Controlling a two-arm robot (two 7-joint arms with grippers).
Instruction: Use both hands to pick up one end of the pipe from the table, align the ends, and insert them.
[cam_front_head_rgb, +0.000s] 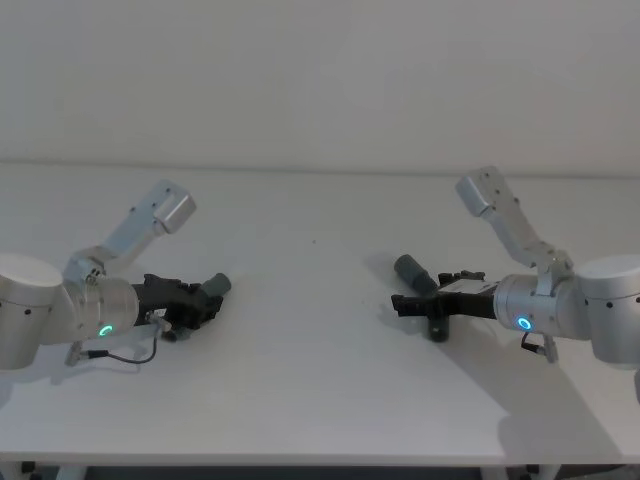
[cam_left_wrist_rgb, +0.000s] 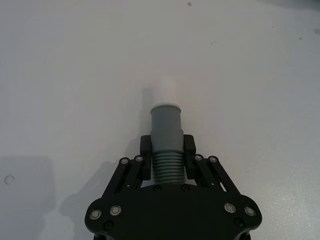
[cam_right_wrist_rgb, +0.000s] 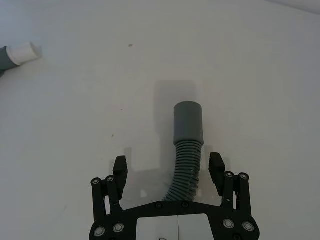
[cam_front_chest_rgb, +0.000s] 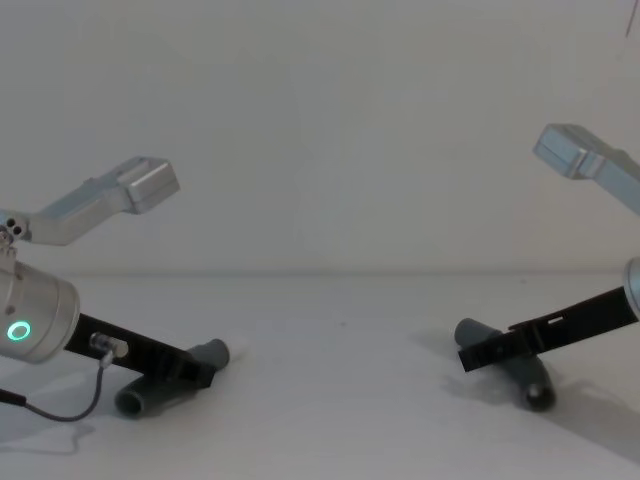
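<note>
Two dark grey pipe pieces lie on the white table (cam_front_head_rgb: 320, 400). The left piece (cam_front_head_rgb: 218, 285) has a ribbed middle, a smooth collar (cam_left_wrist_rgb: 166, 125) and a short white tip (cam_left_wrist_rgb: 165, 92). My left gripper (cam_left_wrist_rgb: 166, 145) is shut on its ribbed part, low at the table's left (cam_front_chest_rgb: 195, 375). The right piece (cam_right_wrist_rgb: 188, 125) rests on the table with its collared end pointing away from my right gripper (cam_right_wrist_rgb: 168, 166). That gripper is open, one finger on each side of the ribbed section and clear of it (cam_front_head_rgb: 410, 303). The left piece's white tip (cam_right_wrist_rgb: 22, 52) also shows far off in the right wrist view.
The two pieces are far apart, with bare white table between them. A plain white wall stands behind the table's far edge (cam_front_head_rgb: 320, 168). A thin black cable (cam_front_head_rgb: 125, 355) loops from the left gripper back to the left arm.
</note>
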